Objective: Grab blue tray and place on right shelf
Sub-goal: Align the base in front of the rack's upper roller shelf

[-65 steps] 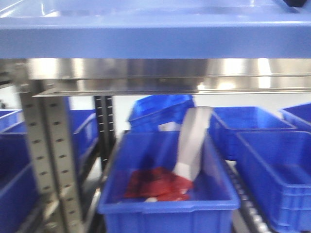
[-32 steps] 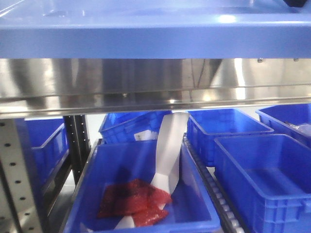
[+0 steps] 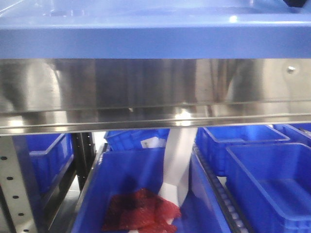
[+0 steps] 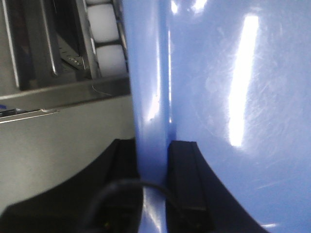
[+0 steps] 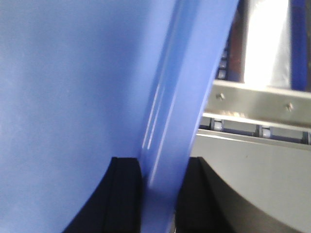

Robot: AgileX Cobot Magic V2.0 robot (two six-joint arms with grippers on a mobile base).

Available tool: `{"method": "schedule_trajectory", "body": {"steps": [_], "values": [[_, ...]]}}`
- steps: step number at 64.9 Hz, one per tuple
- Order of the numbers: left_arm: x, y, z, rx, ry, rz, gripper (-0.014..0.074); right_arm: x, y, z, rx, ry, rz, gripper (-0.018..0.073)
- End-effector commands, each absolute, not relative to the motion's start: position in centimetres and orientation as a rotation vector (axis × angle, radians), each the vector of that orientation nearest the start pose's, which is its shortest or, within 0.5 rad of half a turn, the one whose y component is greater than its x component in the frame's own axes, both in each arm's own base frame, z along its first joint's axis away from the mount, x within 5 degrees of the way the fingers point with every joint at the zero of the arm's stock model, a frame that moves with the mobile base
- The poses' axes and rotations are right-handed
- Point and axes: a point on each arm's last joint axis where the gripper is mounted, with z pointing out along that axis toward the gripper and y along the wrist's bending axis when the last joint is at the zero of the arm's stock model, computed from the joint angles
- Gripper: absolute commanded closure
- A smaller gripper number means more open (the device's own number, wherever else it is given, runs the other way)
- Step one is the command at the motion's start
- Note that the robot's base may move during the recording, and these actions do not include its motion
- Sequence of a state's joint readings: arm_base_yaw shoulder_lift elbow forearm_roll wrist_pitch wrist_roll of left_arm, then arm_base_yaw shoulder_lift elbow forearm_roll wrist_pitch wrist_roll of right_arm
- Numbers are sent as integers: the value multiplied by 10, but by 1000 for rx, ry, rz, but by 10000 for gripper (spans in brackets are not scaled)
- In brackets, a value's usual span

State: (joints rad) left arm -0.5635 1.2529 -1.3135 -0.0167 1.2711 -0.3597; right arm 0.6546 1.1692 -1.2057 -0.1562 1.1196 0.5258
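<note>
The blue tray [image 3: 155,39] fills the top of the front view, its light periwinkle rim held level just above the broad shiny steel front rail of the right shelf [image 3: 146,90]. My left gripper [image 4: 153,160] is shut on the blue tray's [image 4: 233,97] left rim, one black finger on each side of the wall. On the opposite side my right gripper [image 5: 158,184] is shut on the blue tray's [image 5: 73,97] right rim. The right shelf's steel rail [image 5: 257,104] with small rollers shows beyond it. Neither gripper shows in the front view.
Below the rail, a dark blue bin [image 3: 141,189] holds a red bag [image 3: 141,211] and a white strip [image 3: 177,165]. More dark blue bins [image 3: 272,184] stand right, behind and left. A grey perforated upright [image 3: 14,189] rises at the lower left.
The steel rail has grown larger and dropped lower in the front view, and the bins below have shifted; the view has closed in on the shelf with the tray held on top.
</note>
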Motion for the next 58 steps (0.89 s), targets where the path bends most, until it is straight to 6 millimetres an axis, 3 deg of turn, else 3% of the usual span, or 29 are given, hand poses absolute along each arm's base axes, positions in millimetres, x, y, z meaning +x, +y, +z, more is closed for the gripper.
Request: {"method": "schedule_trajectory", "body": {"steps": [1, 58], "values": [[182, -125, 393, 328, 2733, -345, 645, 182, 127, 394, -247, 2428, 332, 504], [186, -128, 395, 320, 2680, -374, 645, 182, 127, 394, -247, 2428, 332, 504]]}}
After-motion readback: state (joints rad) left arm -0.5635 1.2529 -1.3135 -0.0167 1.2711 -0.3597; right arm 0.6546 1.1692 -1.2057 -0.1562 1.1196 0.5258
